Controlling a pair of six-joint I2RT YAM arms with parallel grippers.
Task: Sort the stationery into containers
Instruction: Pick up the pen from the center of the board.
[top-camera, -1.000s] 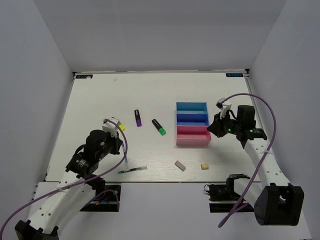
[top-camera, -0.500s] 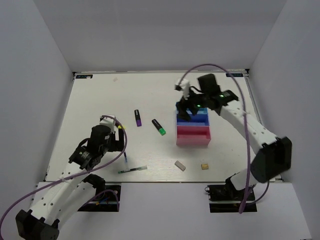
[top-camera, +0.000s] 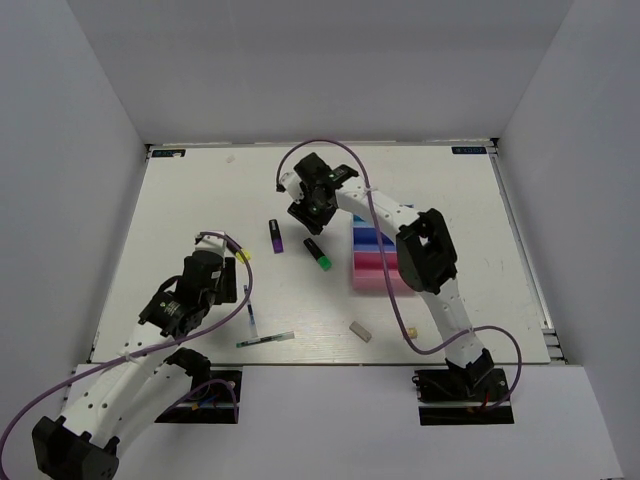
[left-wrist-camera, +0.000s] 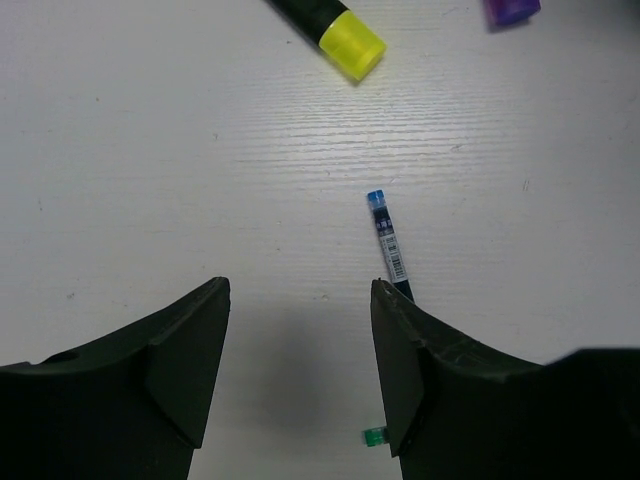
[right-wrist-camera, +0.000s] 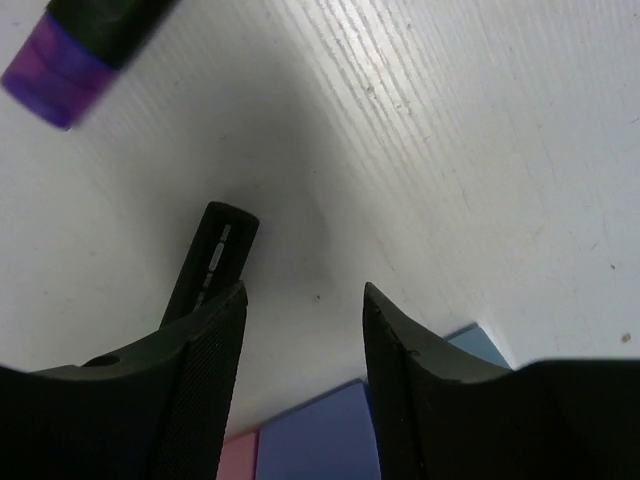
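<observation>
The containers (top-camera: 372, 272) are joined trays right of centre, partly hidden by my right arm; pink (right-wrist-camera: 240, 455), dark blue (right-wrist-camera: 320, 430) and light blue (right-wrist-camera: 482, 345) edges show in the right wrist view. My right gripper (top-camera: 303, 215) (right-wrist-camera: 305, 290) hangs open and empty between the purple-capped highlighter (top-camera: 275, 236) (right-wrist-camera: 60, 60) and the green-capped highlighter (top-camera: 318, 254), whose black body (right-wrist-camera: 215, 255) lies by its left finger. My left gripper (top-camera: 232, 283) (left-wrist-camera: 300, 290) is open and empty over bare table. The yellow-capped highlighter (top-camera: 243, 257) (left-wrist-camera: 345, 40) lies ahead of it. A blue-tipped pen (left-wrist-camera: 388, 245) rests by its right finger.
A second, green-tipped pen (top-camera: 265, 340) (left-wrist-camera: 373, 436) lies near the table's front edge. A grey eraser (top-camera: 360, 331) sits in front of the trays. White walls close the table in on three sides.
My right arm has swung from the right of the trays, across them, to the highlighters on their left. My left gripper has opened and drawn back slightly from the yellow-capped highlighter.
</observation>
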